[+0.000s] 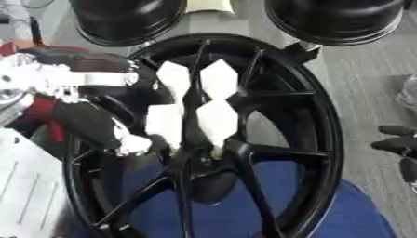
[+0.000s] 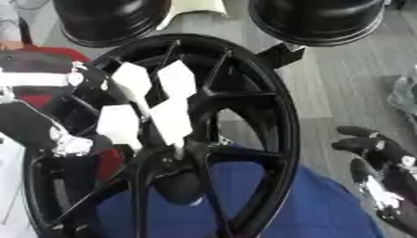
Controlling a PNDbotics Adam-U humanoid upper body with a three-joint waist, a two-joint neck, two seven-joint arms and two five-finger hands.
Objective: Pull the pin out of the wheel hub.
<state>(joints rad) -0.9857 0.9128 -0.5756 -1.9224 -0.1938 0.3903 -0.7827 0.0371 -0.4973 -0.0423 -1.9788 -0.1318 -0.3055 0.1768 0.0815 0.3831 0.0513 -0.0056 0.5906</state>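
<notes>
— What is around you?

— A grey wood-grain floor (image 1: 366, 83) runs under everything. Two black drum-like things stand at the far edge, one on the left (image 1: 130, 21) and one on the right (image 1: 338, 18). A blue cloth (image 2: 326, 204) lies at the near edge, under the lower rim of the wheel.

— And the wheel itself?

— The black wheel hub (image 1: 322, 139) fills the middle, tilted, with its spokes running in to a dark centre (image 1: 208, 183). White-headed pins stand up on stems from that centre, in front of the spokes, four of them in a cluster.

— Where is the pin?

— I cannot pick it out from the four for certain. A thin pale stem (image 1: 217, 149) shows just below the lower right head, touching the spokes where they meet.

— Your left hand?

— My left hand (image 1: 97, 125) comes in from the left edge and lies over the wheel's left spokes. Its black fingers (image 1: 130, 142) are curled down, with a whitish tip close to the lower left pin head. Whether they hold anything I cannot tell.

— Your right hand?

— My right hand (image 2: 379, 158) rests by the right edge, well apart from the wheel, over the floor. Its fingers (image 2: 354, 131) are relaxed and hold nothing.
</notes>
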